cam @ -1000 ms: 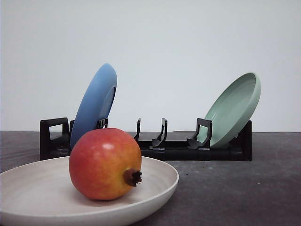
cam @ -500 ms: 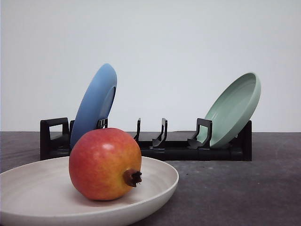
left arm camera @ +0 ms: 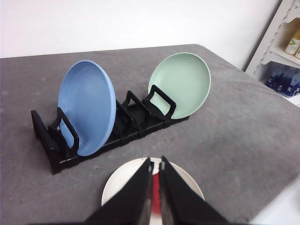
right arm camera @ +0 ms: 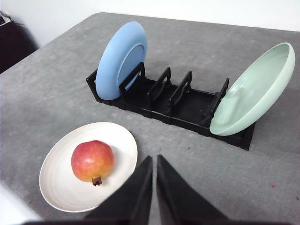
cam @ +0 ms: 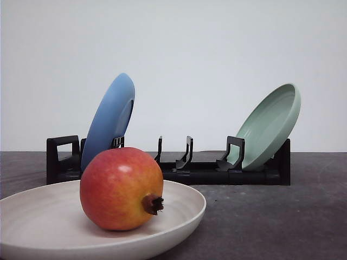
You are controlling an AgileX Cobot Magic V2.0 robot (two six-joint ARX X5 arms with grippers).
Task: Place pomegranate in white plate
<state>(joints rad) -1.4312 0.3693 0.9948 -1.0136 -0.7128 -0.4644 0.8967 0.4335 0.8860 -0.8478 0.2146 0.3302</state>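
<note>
The pomegranate (cam: 121, 188) is red with yellow patches and lies inside the white plate (cam: 38, 216) at the front left of the table, its dark calyx pointing toward the camera side. The right wrist view shows the pomegranate (right arm camera: 93, 161) resting in the white plate (right arm camera: 58, 183) with nothing touching it. My right gripper (right arm camera: 154, 161) hovers high above the table, fingers closed together and empty, off to the side of the plate. My left gripper (left arm camera: 155, 165) is also shut and empty, high above the white plate (left arm camera: 119, 180); a red sliver of the pomegranate (left arm camera: 155, 200) shows between its fingers.
A black dish rack (cam: 206, 172) stands behind the plate. It holds a blue plate (cam: 111, 119) at its left end and a pale green plate (cam: 271, 124) at its right end, with vacant slots between. Shelving (left arm camera: 286, 51) stands beyond the table edge.
</note>
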